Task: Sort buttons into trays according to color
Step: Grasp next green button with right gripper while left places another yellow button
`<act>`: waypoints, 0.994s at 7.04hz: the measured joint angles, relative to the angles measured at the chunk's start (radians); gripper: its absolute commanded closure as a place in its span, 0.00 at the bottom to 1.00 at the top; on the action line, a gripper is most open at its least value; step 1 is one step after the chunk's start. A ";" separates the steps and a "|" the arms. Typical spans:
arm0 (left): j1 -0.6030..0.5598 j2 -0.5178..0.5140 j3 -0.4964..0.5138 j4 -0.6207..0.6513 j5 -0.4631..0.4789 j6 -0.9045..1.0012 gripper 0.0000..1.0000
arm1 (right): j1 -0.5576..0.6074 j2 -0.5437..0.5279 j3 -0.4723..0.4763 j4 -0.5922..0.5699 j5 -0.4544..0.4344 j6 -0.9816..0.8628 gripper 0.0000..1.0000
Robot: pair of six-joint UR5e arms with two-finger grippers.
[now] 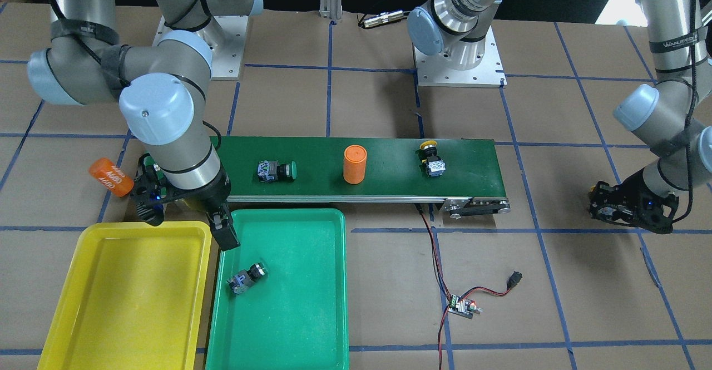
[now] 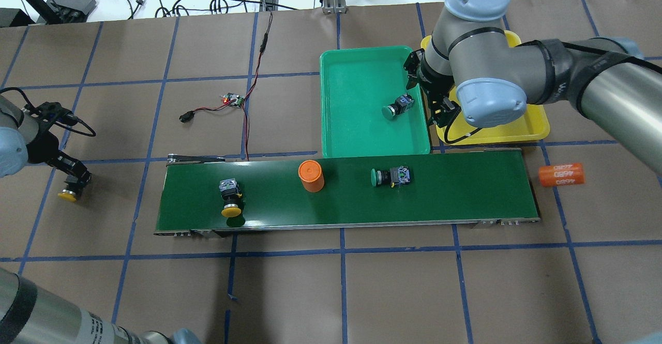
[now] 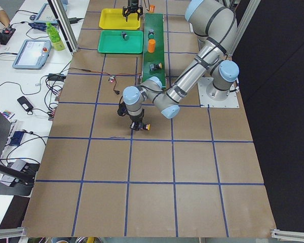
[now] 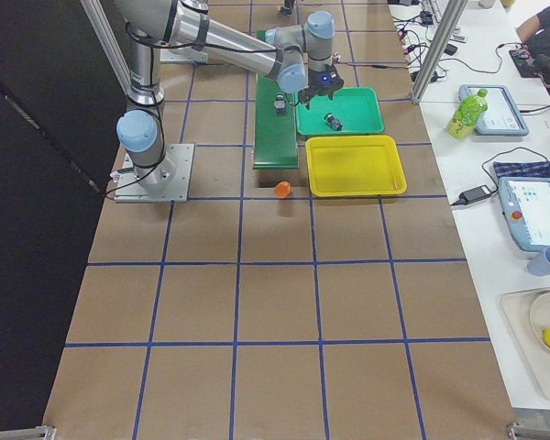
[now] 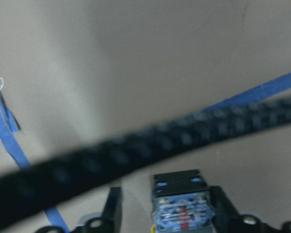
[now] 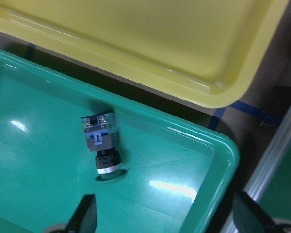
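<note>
My left gripper (image 2: pixel 72 181) hangs low over the bare table left of the belt, closing on a yellow-capped button (image 2: pixel 67 195). In the left wrist view that button's bluish contact block (image 5: pixel 182 213) sits between the fingers. My right gripper (image 2: pixel 429 93) is open, hovering over the border between the green tray (image 2: pixel 362 54) and the yellow tray (image 2: pixel 522 133). Below it a green-capped button (image 6: pixel 102 145) lies on its side in the green tray. On the belt lie another green button (image 2: pixel 390 176) and another yellow button (image 2: pixel 230 196). The yellow tray (image 1: pixel 128 292) holds nothing.
An orange cylinder (image 2: pixel 311 175) stands upright on the dark green conveyor belt (image 2: pixel 465 194) between the two buttons. A second orange cylinder (image 2: pixel 561 175) lies on the table past the belt's right end. A small circuit board (image 2: pixel 232 99) with red and black wires lies beyond the belt.
</note>
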 measured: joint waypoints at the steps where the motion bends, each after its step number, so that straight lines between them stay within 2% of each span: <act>1: -0.017 0.025 0.001 -0.049 -0.002 -0.056 1.00 | 0.000 -0.066 0.060 0.022 0.001 0.005 0.00; 2: -0.054 0.064 0.009 -0.120 -0.006 -0.155 1.00 | 0.000 -0.109 0.130 0.026 0.003 0.009 0.00; 4: -0.209 0.170 0.015 -0.255 -0.012 -0.442 1.00 | 0.002 -0.136 0.224 0.016 0.010 0.036 0.00; 7: -0.467 0.285 -0.014 -0.310 -0.014 -0.815 1.00 | 0.003 -0.119 0.247 0.011 0.015 0.051 0.00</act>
